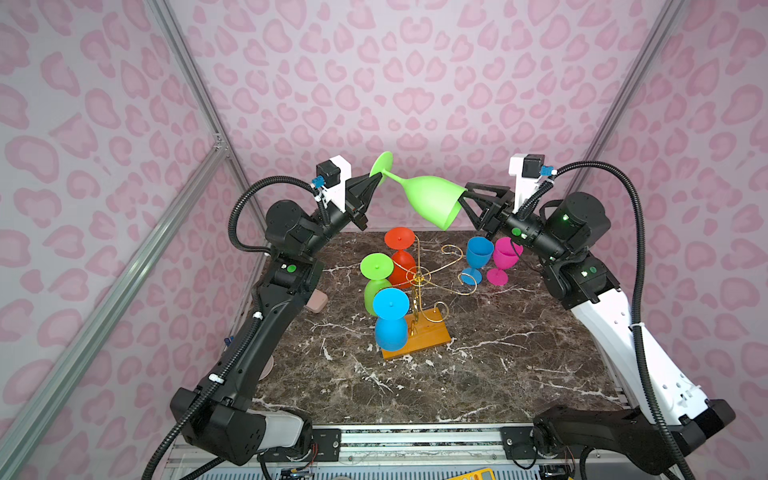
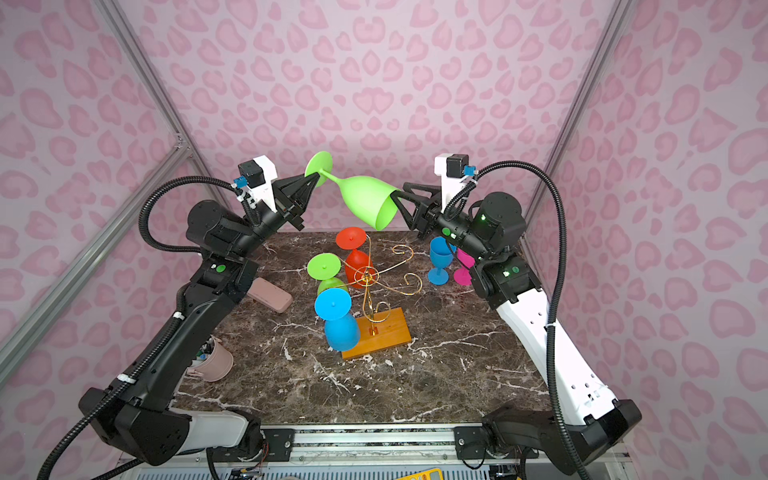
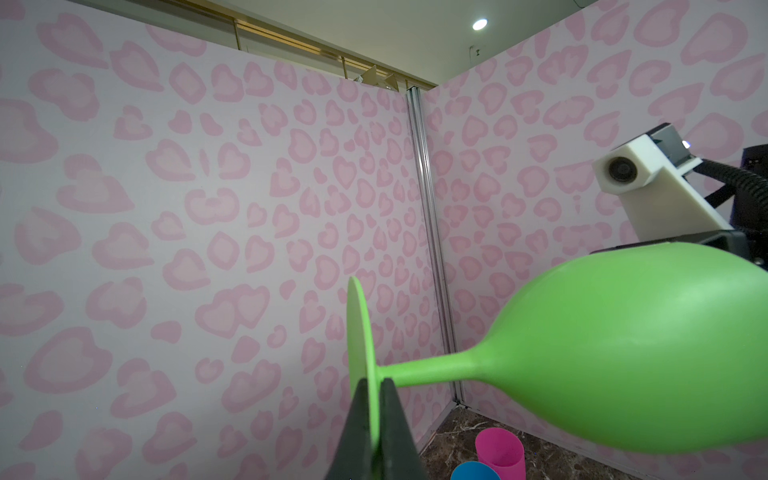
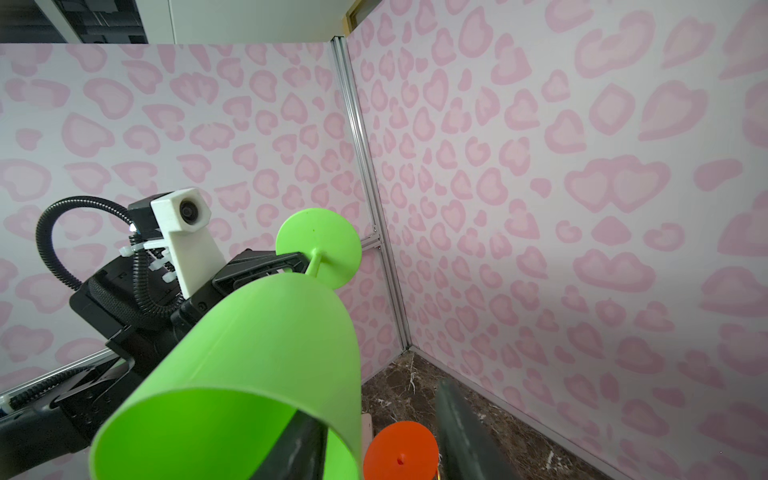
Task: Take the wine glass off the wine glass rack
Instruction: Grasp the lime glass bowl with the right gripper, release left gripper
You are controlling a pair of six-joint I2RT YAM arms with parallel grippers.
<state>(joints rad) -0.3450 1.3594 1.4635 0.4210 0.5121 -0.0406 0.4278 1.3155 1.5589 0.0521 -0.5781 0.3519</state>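
Green plastic, we judge: the glass (image 1: 432, 199) looks light, stiff and slick, hanging sideways well above the rack (image 1: 432, 337). Our left gripper (image 1: 377, 178) pinches its foot edge; our right gripper (image 1: 462, 199) straddles the bowl rim, 1 finger inside, jaws apart. We'd favour the stem.

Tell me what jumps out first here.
A green wine glass is held sideways aloft: left gripper pinching its foot, right gripper straddling its rim, jaws open. Below, the wine glass rack carries a red glass, a second green glass and a blue glass inverted.
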